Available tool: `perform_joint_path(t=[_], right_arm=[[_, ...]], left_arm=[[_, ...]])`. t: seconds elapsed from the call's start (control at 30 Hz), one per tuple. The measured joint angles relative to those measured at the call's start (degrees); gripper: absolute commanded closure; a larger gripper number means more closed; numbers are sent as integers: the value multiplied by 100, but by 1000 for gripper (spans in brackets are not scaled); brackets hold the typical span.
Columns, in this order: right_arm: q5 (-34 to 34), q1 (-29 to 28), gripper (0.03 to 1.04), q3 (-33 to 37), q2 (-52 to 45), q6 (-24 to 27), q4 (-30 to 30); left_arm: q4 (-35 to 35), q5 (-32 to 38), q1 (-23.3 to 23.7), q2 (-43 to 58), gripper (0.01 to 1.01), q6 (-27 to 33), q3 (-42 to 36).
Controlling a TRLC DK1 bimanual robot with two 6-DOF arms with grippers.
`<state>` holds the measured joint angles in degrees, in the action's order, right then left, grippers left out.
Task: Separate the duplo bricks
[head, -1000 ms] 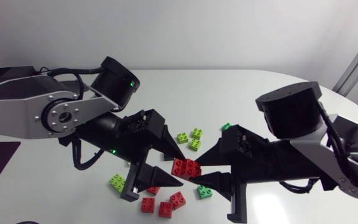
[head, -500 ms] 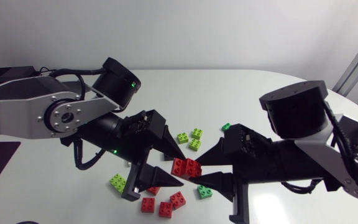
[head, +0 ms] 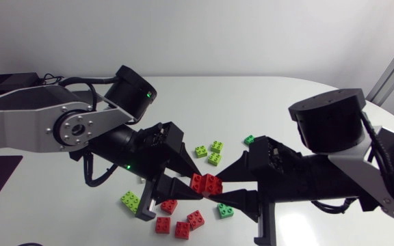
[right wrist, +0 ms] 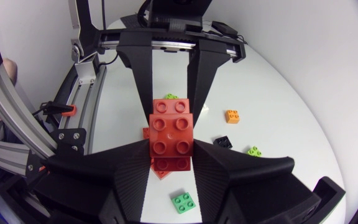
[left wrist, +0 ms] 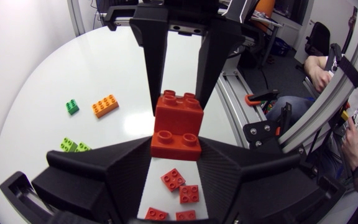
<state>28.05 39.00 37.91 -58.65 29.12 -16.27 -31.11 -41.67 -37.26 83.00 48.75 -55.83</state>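
A stack of red duplo bricks hangs above the table between both grippers. My left gripper comes in from the left and is shut on one end of it. My right gripper comes from the right, shut on the other end. In the left wrist view the red stack sits between my left gripper's fingers, the lower brick pinched from both sides, while the right arm's fingers clamp the brick ahead. In the right wrist view the red stack fills my right gripper, with the left arm's fingers gripping its far end.
Under the grippers lie loose red bricks and a green brick. A lime brick lies to the left. Three light green bricks and a darker green one lie farther back. An orange brick lies under the right arm.
My left gripper has closed its fingers onto the red stack; they stood apart around it before. The right gripper has kept its grip and hardly moved.
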Motion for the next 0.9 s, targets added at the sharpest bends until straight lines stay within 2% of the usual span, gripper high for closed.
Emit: perform_joint_path(t=[0.4, 0.7, 0.8, 0.9], right_arm=[[63, -33, 764, -22, 35, -26, -92], [968, -605, 762, 24, -9, -22, -472], [887, -664, 762, 35, 9, -24, -459], [409, -555, 762, 31, 162, -52, -407]], left_arm=[[2, 59, -98, 0, 746, 0, 11], [133, 173, -256, -20, 746, 2, 129], [133, 177, -256, -22, 746, 2, 142], [133, 177, -234, -24, 746, 2, 142]])
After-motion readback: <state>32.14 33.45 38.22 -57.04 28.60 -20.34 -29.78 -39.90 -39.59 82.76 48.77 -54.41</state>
